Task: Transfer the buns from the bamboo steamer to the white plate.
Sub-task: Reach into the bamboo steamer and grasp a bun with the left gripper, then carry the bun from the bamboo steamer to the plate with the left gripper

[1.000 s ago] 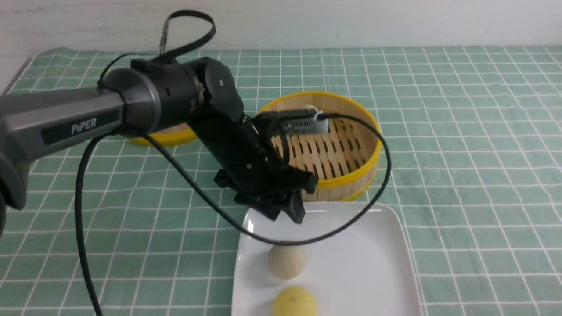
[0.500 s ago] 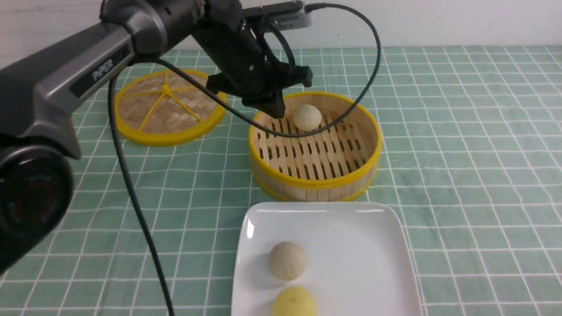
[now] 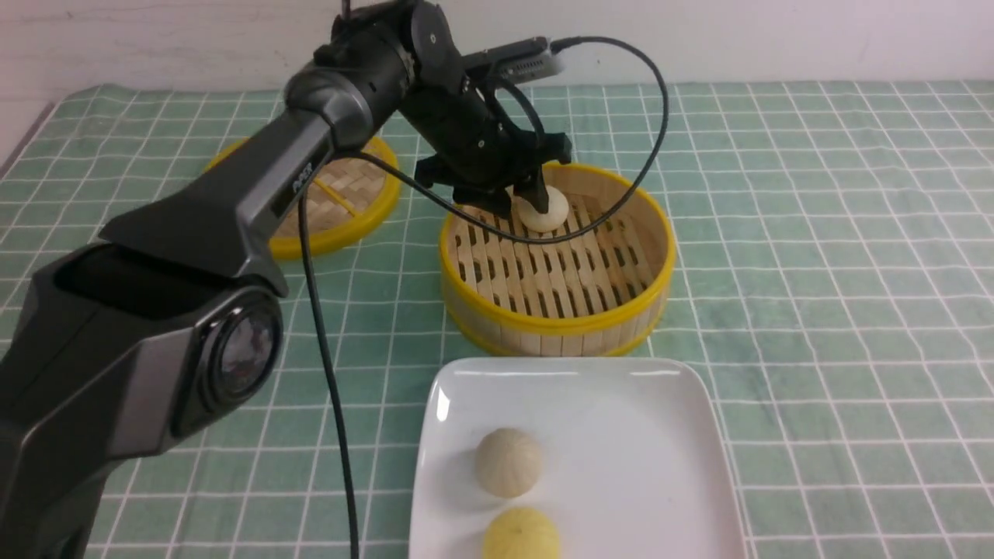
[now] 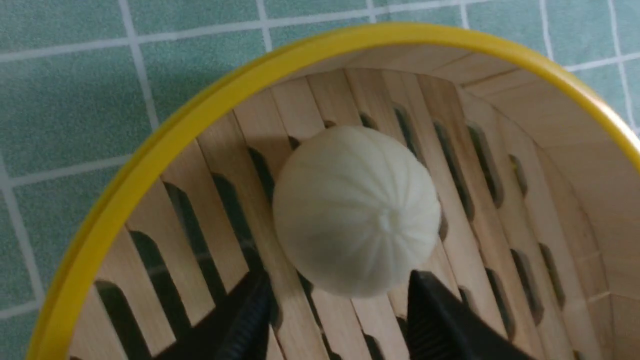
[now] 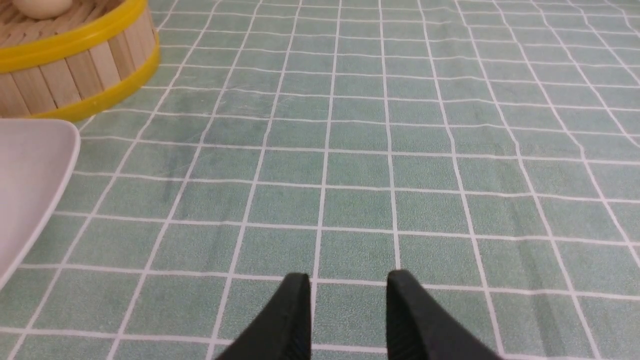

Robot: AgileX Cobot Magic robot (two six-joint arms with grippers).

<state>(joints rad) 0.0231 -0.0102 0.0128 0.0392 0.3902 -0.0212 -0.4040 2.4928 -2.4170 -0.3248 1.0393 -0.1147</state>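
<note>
One pale cream bun point(image 3: 545, 213) point(image 4: 355, 210) lies on the slotted floor at the back of the bamboo steamer point(image 3: 555, 330) point(image 4: 150, 150). My left gripper point(image 3: 525, 203) point(image 4: 340, 282) is lowered into the steamer, open, with a black fingertip on either side of the bun's near edge; I see no squeeze on it. A second pale bun point(image 3: 509, 462) rests on the white plate point(image 3: 644, 435) in front of the steamer. My right gripper point(image 5: 350, 280) hovers low over bare cloth to the right of the plate point(image 5: 25, 175), its jaws a little apart and empty.
A brighter yellow bun point(image 3: 520, 536) sits at the plate's near edge. The flat woven lid point(image 3: 353, 190) lies left of the steamer, partly behind my left arm. A black cable point(image 3: 660, 124) loops over the steamer. Green checked cloth covers the table.
My left arm left the plate, swung up and back over the steamer, then dropped inside it. Its jaws now stand open round the bun there. The bun on the plate stayed put.
</note>
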